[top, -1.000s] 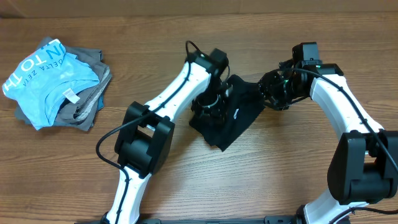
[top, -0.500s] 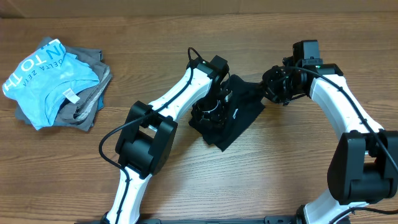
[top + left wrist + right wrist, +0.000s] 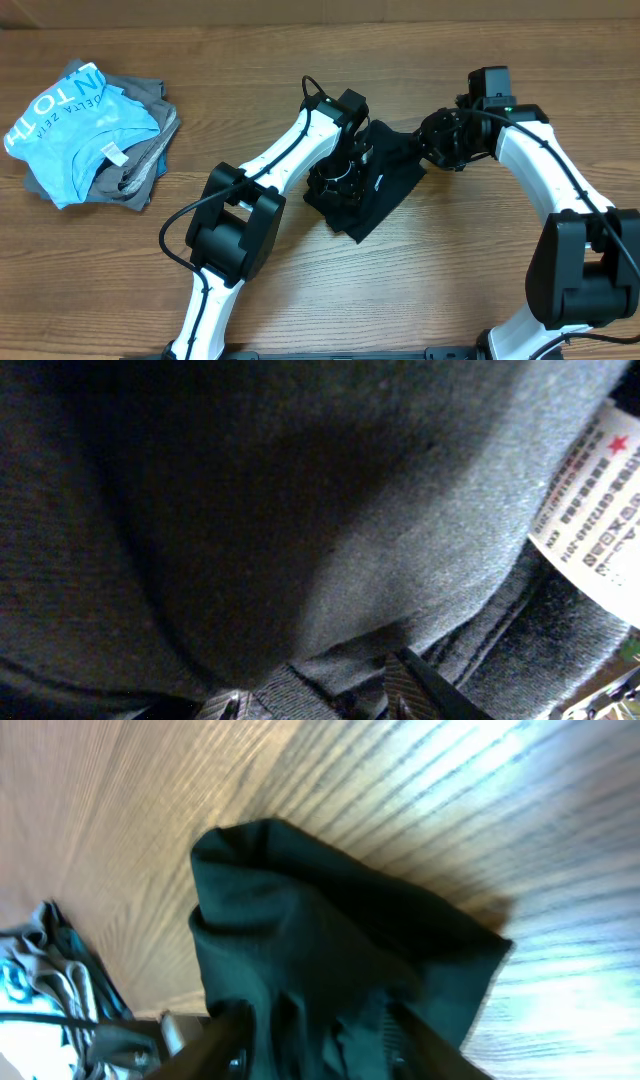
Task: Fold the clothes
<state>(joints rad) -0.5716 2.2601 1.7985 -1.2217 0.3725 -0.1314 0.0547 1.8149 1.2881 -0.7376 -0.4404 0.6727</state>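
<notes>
The clothes, a black T-shirt [image 3: 388, 195], lie bunched at the table's middle. My left gripper [image 3: 340, 178] presses down into the shirt's left half. In the left wrist view black cloth [image 3: 300, 510] fills the frame, and its folds run down into the left gripper [image 3: 325, 700], which is partly open at a hem fold. A white neck label [image 3: 595, 520] shows at the right. My right gripper [image 3: 432, 150] is at the shirt's far right corner. Its fingers [image 3: 225, 1030] stand apart astride the cloth [image 3: 330, 920], so it is open.
A pile with a light blue lettered shirt [image 3: 70, 125] on top of grey garments [image 3: 150, 150] sits at the far left of the wooden table [image 3: 480, 280]. An edge of that pile [image 3: 50, 980] shows in the right wrist view.
The right gripper has shifted slightly up and left at the shirt's corner, and that corner now lies a little more gathered. The left arm and the pile have not moved.
</notes>
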